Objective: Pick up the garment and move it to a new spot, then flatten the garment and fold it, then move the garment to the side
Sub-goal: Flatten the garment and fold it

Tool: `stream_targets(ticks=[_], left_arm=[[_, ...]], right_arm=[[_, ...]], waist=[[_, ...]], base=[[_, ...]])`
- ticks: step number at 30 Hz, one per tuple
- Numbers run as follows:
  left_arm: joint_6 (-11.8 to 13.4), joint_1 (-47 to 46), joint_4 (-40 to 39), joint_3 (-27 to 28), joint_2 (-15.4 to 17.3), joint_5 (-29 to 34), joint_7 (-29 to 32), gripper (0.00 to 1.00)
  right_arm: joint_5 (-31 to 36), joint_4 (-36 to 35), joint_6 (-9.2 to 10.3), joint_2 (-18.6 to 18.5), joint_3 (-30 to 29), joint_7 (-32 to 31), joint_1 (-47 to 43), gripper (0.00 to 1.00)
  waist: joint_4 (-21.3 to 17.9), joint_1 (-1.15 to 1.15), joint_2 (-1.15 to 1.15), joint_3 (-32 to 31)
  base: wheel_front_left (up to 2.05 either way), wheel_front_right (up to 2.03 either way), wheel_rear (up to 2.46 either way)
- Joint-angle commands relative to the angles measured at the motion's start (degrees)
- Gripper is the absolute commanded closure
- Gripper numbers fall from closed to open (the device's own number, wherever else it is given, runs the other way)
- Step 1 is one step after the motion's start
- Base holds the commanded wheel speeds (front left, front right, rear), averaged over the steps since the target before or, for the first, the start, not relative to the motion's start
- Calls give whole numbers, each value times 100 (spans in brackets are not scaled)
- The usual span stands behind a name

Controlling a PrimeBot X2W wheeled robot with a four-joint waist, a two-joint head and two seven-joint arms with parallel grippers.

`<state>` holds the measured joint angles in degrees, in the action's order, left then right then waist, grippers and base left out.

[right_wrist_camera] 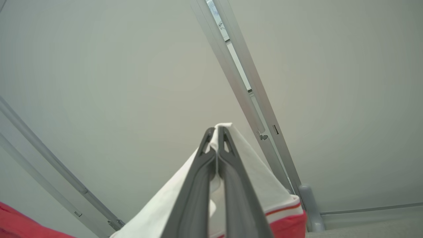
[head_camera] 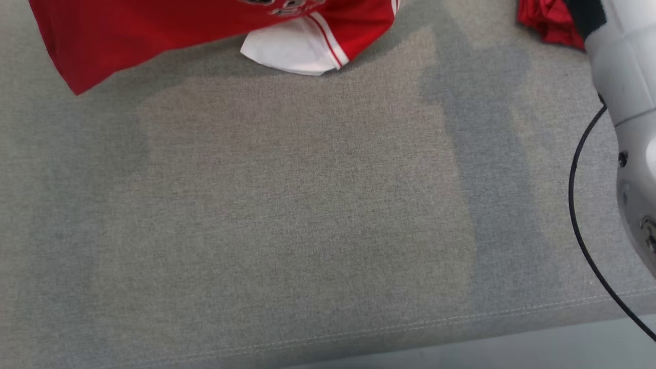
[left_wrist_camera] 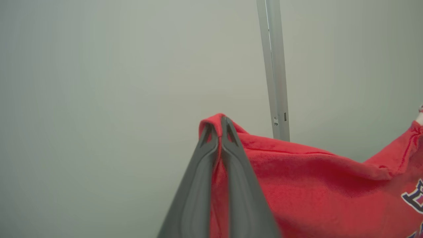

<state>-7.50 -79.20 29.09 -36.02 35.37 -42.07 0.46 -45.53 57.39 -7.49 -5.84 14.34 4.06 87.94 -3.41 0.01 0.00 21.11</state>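
- From the head camera I see a red jersey-style garment with a white sleeve panel, red-and-white striped trim and dark lettering (head_camera: pixel 154 36). It lies along the far edge of that view, from upper left to centre.
- Its white panel (head_camera: pixel 289 51) hangs lowest at the centre. I cannot tell whether that edge touches what is below.
- Beneath it spreads a grey woven fabric surface (head_camera: pixel 307 205), with a stitched seam along its near edge.
- At the right edge is my right arm's pale forearm (head_camera: pixel 625 77), with a thin black cable (head_camera: pixel 576 205) looping beside it.
- A small bunch of red cloth (head_camera: pixel 551 23) sits just beside the forearm's dark band (I cannot tell if it is the same garment).
- In the left wrist view, the left end effector (left_wrist_camera: pixel 218 127) has its two dark fingers pressed together, pinching a folded red edge of the garment. The cloth drapes away to that view's right.
- In the right wrist view, the right end effector (right_wrist_camera: pixel 216 134) is likewise clamped tight, gripping the white panel near its striped cuff.
- Behind both end effectors are a plain pale wall (left_wrist_camera: pixel 99 82) and a silver metal post (left_wrist_camera: pixel 276 66).
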Motion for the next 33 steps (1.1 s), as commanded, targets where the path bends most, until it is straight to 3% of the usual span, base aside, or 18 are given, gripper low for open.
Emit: stream_targets(ticks=[1,8,15,17,24,33], left_arm=[[9,-256,114,-77,-10,21,-18,100],[9,-1693,916,-403,-222,-77,-303,100],[9,-2736,1551,-438,-533,-221,-592,100],[8,-3018,1721,-495,-763,-263,-713,100],[8,-3220,1897,-708,-838,-390,-1047,100],[8,-2597,1607,-864,-632,-1000,-1342,100]], right_arm=[[9,196,1,42,-93,98,229,100],[376,1350,1,190,-294,572,1601,100],[939,1635,1,132,-407,890,2502,100],[1204,1647,1,61,-459,927,2803,100],[1650,1653,1,8,-670,1000,3154,100],[1561,1550,1,178,-546,978,2832,100]], waist=[[-108,-1,0,615],[-33,-1,0,855],[52,-1,0,908],[94,-1,0,953],[77,-1,0,1151],[84,-1,0,1408]], base=[[0,0,0],[0,0,0],[0,0,0],[0,0,0],[0,0,0],[0,0,0]])
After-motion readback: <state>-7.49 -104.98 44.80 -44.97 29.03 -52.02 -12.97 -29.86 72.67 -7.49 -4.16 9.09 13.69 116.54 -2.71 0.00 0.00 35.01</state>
